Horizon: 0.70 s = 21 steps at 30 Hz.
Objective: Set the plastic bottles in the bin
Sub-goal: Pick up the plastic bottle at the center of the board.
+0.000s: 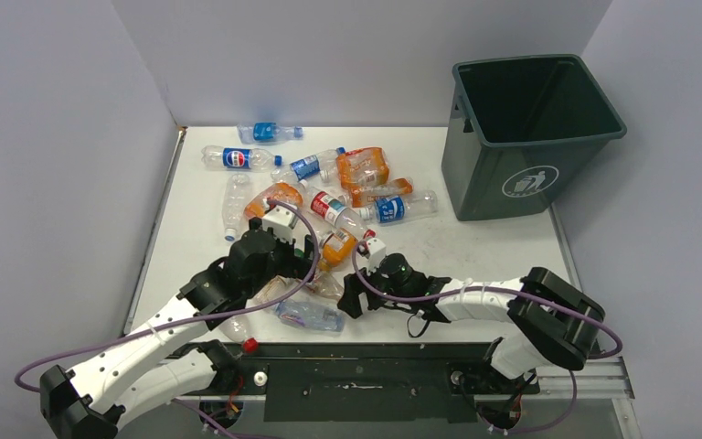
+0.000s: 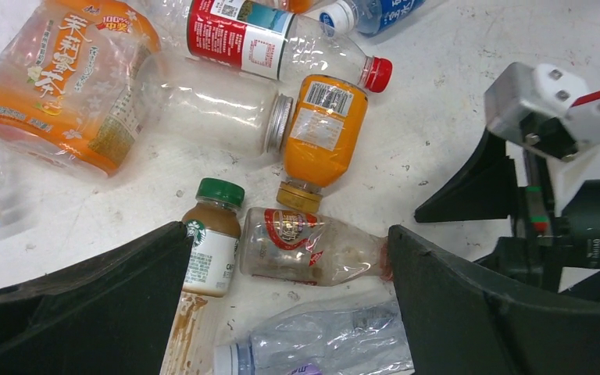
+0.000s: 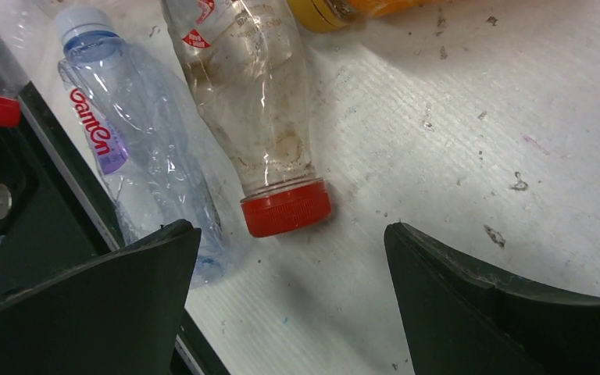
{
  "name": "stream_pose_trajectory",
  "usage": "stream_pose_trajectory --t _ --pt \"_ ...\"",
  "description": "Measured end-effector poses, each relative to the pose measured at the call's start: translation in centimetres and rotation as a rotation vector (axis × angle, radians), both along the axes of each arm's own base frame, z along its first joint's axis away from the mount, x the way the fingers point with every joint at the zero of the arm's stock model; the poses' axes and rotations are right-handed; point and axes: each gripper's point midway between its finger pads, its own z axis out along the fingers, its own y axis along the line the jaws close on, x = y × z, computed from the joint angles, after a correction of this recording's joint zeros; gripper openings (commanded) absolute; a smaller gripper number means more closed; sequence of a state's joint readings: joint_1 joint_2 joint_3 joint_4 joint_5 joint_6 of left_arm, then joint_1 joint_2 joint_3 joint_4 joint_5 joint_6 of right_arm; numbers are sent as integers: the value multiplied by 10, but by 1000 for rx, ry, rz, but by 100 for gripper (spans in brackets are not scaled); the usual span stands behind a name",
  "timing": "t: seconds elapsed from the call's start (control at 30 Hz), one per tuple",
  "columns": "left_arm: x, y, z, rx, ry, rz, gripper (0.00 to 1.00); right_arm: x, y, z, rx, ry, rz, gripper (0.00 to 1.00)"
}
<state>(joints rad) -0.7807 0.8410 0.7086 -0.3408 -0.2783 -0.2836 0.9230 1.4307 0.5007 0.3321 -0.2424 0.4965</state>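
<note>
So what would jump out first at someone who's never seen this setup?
A jumble of plastic bottles, orange, clear and blue-labelled, sprawls across the middle of the white table. At its far right corner stands a big dark bin, nothing visible inside. Near the front, the left arm and right arm both hold their jaws wide open over one grubby red-capped bottle.

A: What does everything lie on?
B: A white table, scuffed and specked with dirt (the right wrist view shows this best). The left wrist view shows small dark specks on it.
A: And around it?
B: Pale grey walls on three sides, and a black plate along the near edge.
</note>
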Motion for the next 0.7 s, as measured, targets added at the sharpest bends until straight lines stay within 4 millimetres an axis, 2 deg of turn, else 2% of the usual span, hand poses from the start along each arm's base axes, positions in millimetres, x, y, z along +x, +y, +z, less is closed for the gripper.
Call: stream_pose_trajectory --t 0.27,0.47,0.6,0.7 --pt "-3 -2 5 -21 -6 -12 96 9 8 -15 -63 -44 -3 81" --pt "-4 -3 5 -23 -5 -18 96 20 11 -17 -73 -75 -28 71" --pt "-4 -3 5 -23 -5 -20 96 24 16 -18 -69 -91 -23 68" --pt "-4 -3 5 -23 -5 -21 96 26 20 -18 -65 -100 -17 55"
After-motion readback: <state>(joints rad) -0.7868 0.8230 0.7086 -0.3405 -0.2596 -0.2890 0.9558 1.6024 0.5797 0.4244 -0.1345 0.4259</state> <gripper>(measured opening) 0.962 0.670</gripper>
